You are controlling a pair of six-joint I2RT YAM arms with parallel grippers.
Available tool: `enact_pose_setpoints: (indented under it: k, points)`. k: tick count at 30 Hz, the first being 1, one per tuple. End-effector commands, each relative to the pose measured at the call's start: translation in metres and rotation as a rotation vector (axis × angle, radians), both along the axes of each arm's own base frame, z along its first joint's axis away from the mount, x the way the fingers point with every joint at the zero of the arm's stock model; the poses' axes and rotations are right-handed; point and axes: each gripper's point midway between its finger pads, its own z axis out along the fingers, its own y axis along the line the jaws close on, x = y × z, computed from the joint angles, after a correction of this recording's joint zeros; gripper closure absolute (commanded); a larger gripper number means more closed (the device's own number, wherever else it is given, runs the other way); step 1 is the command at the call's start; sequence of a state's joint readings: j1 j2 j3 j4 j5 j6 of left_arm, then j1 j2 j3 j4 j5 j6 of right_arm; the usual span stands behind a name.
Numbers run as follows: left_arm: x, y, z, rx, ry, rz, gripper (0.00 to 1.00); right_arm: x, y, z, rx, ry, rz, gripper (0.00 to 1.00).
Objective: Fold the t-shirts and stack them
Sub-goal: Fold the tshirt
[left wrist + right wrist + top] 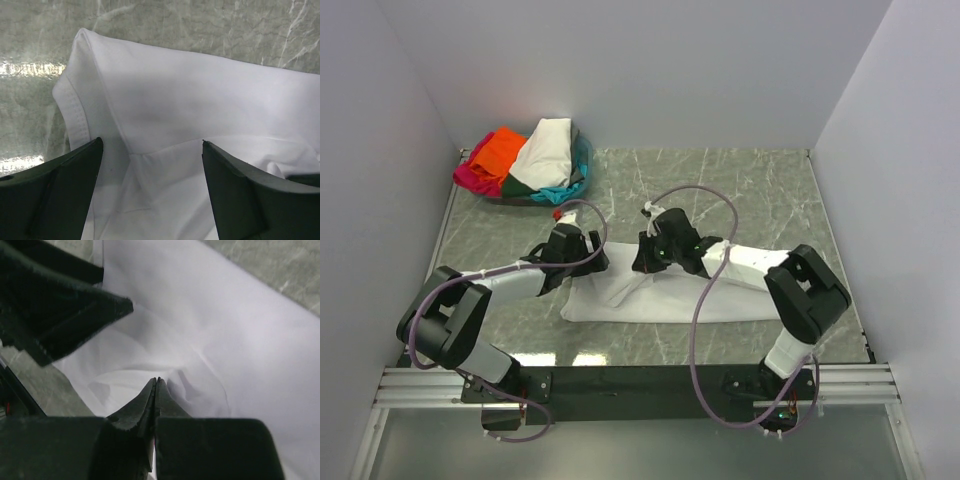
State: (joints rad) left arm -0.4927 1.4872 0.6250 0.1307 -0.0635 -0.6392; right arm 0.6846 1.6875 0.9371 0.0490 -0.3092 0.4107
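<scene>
The plain white t-shirt [665, 297] of thin soft cloth lies as a long, roughly folded band on the grey-green marble-patterned tabletop [760, 190], at its near middle, between the two arms. It should handle as light and limp: with no stiffness of its own it will sag and trail from whatever point is lifted, and loose layers can slide over one another, so one pinch will likely raise only a peak of cloth and not a clean edge. The better holds are probably the firmer parts, a stitched hem or a folded corner, taken at two well-spaced points so that the edge comes up straight. The right gripper [156, 382] reaches in from the right with its forearm low over the shirt; its jaws are pressed together and wrinkles run to their tips, so it seems to pinch a small ridge of the white cloth well in from the band's far edge. The left gripper [152, 145] comes in from the left, angled down over the shirt's left end, its fingers [55, 200] spread wide and holding nothing; between them lies a seam, and the rounded stitched hem [75, 110] is just beyond its left finger, a fair place to grasp. Well apart, at the far left corner, sits a heap of t-shirts [525, 160]: orange, magenta-pink, teal, dark green and a cream-white one on top
</scene>
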Motion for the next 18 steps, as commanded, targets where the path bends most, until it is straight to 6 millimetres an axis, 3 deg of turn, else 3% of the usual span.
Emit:
enact_pose_setpoints:
  k: [1, 9, 14, 18]
  points:
    - [0.001, 0.003, 0.006, -0.003, -0.026, -0.011, 0.14, -0.007, -0.004, 0.023, 0.024, -0.060, -0.026, 1.00]
    - [0.003, 0.005, 0.003, 0.007, -0.019, -0.009, 0.14, -0.036, -0.016, 0.013, 0.012, -0.035, -0.046, 0.95]
    - [0.007, 0.006, 0.007, 0.012, -0.028, -0.003, 0.14, -0.051, -0.024, -0.010, -0.060, -0.009, -0.059, 0.82]
    - [0.010, 0.005, 0.012, 0.020, -0.038, -0.008, 0.14, -0.046, -0.040, -0.015, -0.126, -0.034, -0.121, 0.70]
